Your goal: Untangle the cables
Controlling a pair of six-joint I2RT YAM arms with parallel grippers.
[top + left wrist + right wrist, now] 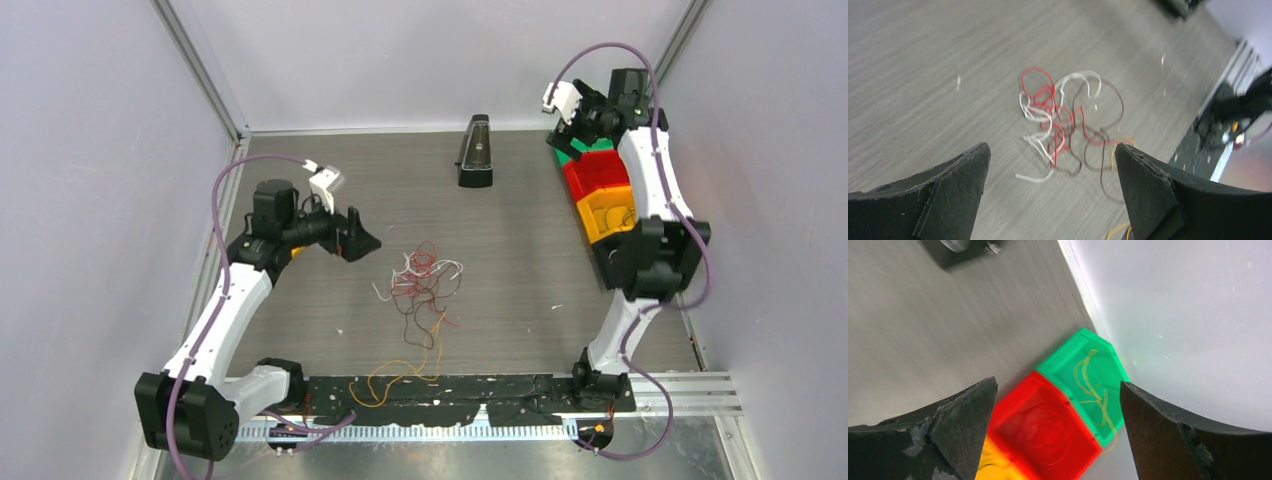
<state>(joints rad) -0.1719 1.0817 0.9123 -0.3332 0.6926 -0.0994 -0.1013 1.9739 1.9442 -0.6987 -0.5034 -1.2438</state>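
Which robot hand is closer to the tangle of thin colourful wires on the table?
Left. The left hand hovers just beside the tangle of thin red, white and brown wires. The right hand is far off in the back corner, over the green plastic bin.

A loose tangle of red, white and brown cables (425, 280) lies flat mid-worktop (560, 260). An orange strand (378, 378) trails toward the near edge. A yellow cable (1088, 382) curls inside the far-right green bin (1058, 354).
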